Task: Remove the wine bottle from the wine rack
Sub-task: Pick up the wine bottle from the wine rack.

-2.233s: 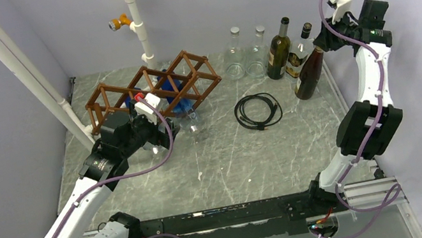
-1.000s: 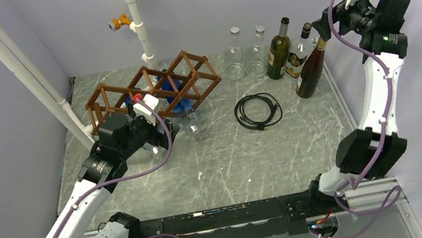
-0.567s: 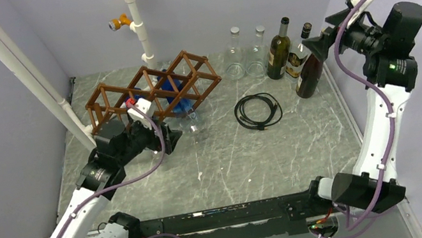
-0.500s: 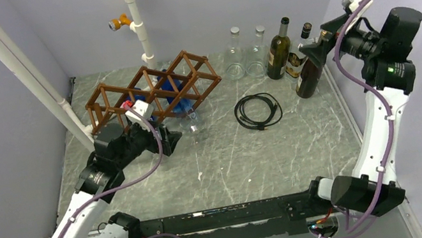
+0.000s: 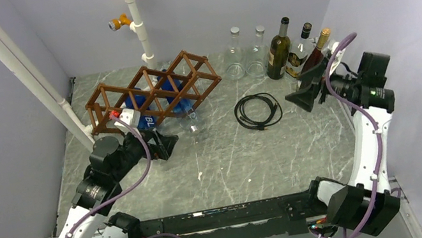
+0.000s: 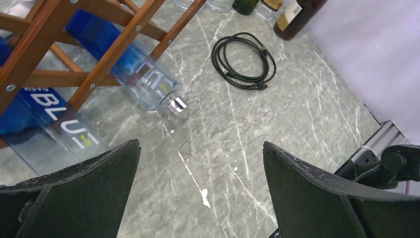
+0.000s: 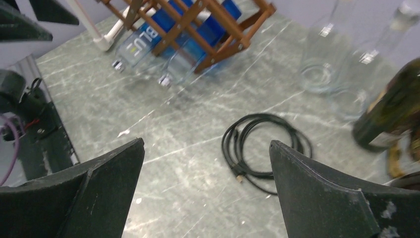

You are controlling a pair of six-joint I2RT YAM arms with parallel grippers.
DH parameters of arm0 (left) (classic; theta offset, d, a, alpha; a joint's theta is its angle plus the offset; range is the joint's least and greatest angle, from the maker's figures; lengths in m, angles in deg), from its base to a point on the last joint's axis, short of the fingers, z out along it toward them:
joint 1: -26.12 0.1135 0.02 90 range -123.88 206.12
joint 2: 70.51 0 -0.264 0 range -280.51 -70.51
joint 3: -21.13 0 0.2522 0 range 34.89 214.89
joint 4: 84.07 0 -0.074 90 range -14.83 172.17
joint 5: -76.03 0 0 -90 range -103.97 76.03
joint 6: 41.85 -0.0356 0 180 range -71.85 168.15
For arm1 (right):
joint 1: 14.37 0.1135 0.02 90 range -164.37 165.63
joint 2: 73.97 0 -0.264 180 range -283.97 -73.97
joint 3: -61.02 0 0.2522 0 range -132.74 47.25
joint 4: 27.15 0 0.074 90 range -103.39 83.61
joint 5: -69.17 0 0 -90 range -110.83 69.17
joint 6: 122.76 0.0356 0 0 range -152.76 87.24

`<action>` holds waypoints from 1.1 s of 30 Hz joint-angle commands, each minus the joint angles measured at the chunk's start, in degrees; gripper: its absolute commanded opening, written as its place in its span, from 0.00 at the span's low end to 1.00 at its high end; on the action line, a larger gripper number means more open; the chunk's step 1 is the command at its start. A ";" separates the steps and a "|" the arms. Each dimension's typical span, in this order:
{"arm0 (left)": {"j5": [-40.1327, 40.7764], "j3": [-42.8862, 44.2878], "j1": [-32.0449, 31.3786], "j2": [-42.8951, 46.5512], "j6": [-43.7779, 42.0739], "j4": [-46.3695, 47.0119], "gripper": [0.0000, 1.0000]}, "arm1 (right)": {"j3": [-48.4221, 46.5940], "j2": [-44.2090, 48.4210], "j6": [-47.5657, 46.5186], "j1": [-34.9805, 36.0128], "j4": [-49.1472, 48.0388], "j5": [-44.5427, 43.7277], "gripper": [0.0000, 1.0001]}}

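Observation:
The brown wooden wine rack (image 5: 151, 89) lies across the back left of the table. Two blue-tinted bottles lie in its cells. One marked "BLU" (image 5: 145, 118) sits lower left. The other (image 5: 177, 97) points its silver cap at the table. My left gripper (image 5: 165, 145) hovers open just in front of the rack, nothing between its fingers. In the left wrist view the gripper (image 6: 200, 146) looks down on bare marble, with the "BLU" bottle (image 6: 54, 119) and the capped bottle (image 6: 148, 84) ahead. My right gripper (image 5: 306, 89) is open and empty, beside the standing bottles.
Two dark wine bottles (image 5: 278, 49) and three clear glass bottles (image 5: 235, 53) stand along the back right. A black coiled cable (image 5: 257, 111) lies mid-table, below my right gripper (image 7: 206, 143) in its wrist view. A white pipe (image 5: 26, 72) slants at the left.
The right arm has swung round beside the standing bottles, its gripper now pointing left over the cable. The left arm has drawn back a little from the rack. The left gripper stays open; the right has opened.

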 commanded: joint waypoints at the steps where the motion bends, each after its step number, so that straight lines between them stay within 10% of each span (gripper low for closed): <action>1: 5.81 -2.02 0.29 2.30 4.24 -0.18 1.00 | 7.94 2.05 -3.72 -0.11 -2.31 3.41 1.00; 33: 23.37 -7.39 0.26 -1.36 6.07 0.27 0.99 | 19.26 1.31 -4.80 -0.61 -7.84 -0.25 1.00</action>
